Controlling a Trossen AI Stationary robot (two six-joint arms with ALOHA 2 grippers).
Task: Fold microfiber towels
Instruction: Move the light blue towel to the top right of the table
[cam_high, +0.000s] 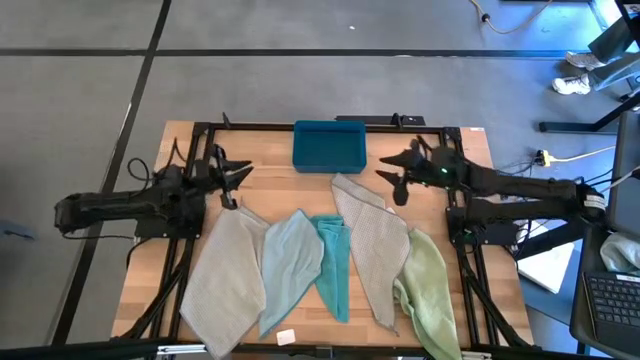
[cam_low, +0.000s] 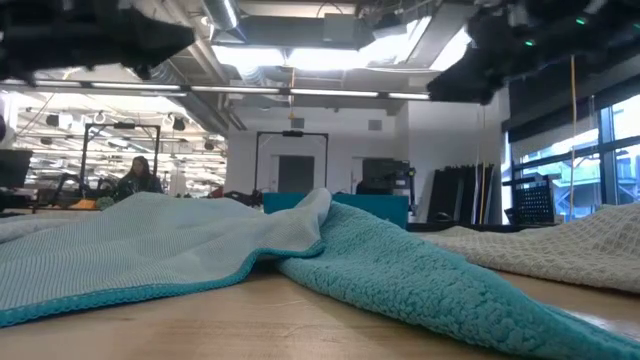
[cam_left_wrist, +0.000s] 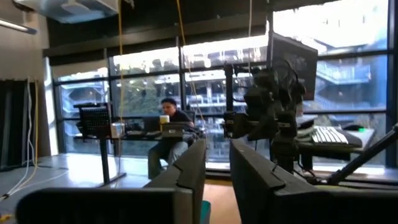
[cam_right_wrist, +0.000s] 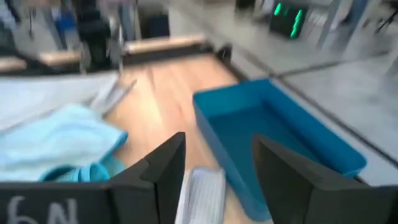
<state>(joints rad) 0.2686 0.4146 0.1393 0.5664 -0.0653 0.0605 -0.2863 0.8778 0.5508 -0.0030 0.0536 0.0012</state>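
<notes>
Inspected from above: wooden table (cam_high: 270, 165) with five microfiber towels fanned across its near half.

- Grey-beige towel (cam_high: 226, 278) at the left end, lying flat, its right edge overlapped by the pale blue towel (cam_high: 290, 262).
- Teal towel (cam_high: 334, 265) at centre, a narrow bunched strip, touching the pale blue towel on one side and the second grey-beige towel (cam_high: 373, 245) on the other.
- Second grey-beige towel running diagonally from just below the blue bin (cam_high: 329, 145) toward the near edge.
- Pale green towel (cam_high: 427, 290) at the right end, crumpled, reaching the table's near edge.
- Small white tag (cam_high: 286, 337) noted on the table near the front edge, just below the pale blue towel.

Left gripper (cam_high: 236, 176) found raised above the table's far-left area, just beyond the corner of the first grey-beige towel; fingers (cam_left_wrist: 186, 171) parted by a narrow gap, nothing between them.

Right gripper (cam_high: 390, 170) found raised beside the bin's right end, above the far tip of the second grey-beige towel; fingers (cam_right_wrist: 166, 165) spread apart, released, holding nothing. Bin and a pale cloth edge visible beyond them in the right wrist view.

Low view: teal towel (cam_low: 420, 275) and pale blue towel (cam_low: 150, 245) heaped in the foreground, touching. No towel folded.
</notes>
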